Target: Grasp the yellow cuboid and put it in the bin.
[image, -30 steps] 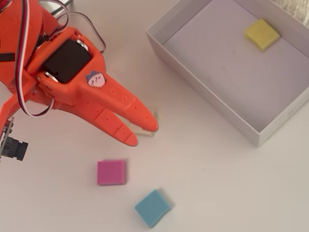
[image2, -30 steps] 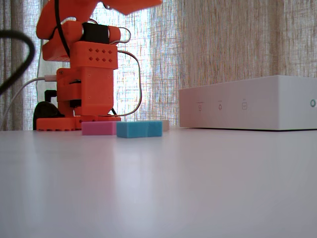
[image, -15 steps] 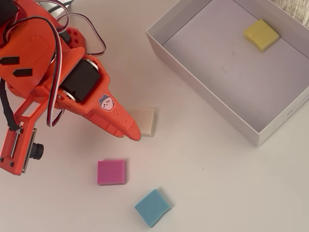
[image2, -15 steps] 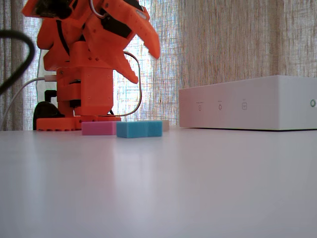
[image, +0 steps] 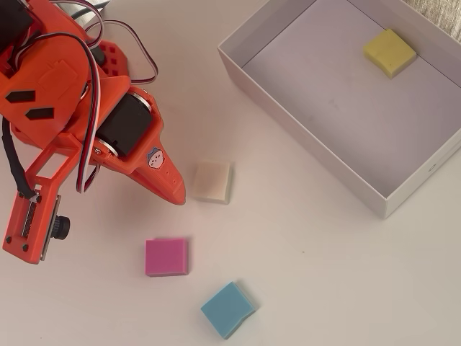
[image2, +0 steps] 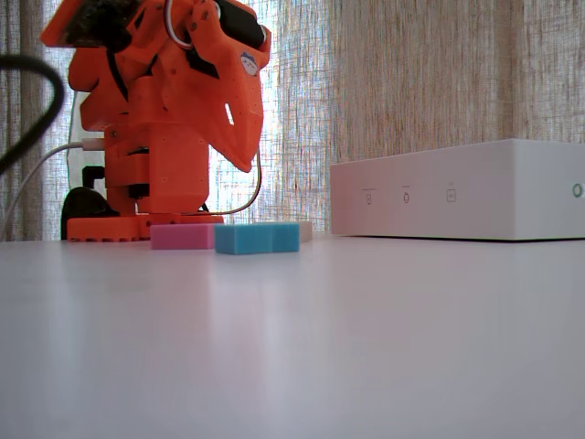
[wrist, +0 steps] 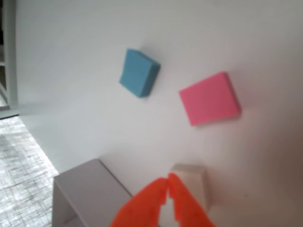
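Overhead view: the bin (image: 302, 133) sits on the bench (image: 302, 274) at upper right, one block (image: 390, 52) inside its far corner. Three blocks (image: 212, 181) lie on the bench left of the bin, well apart.

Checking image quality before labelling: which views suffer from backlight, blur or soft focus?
Fixed view: bright backlit curtain behind the arm, and the near table looks soft. Wrist view: soft overall, with the pink block and blue block fuzzy-edged. Overhead view: evenly lit and sharp, the yellow cuboid crisp.
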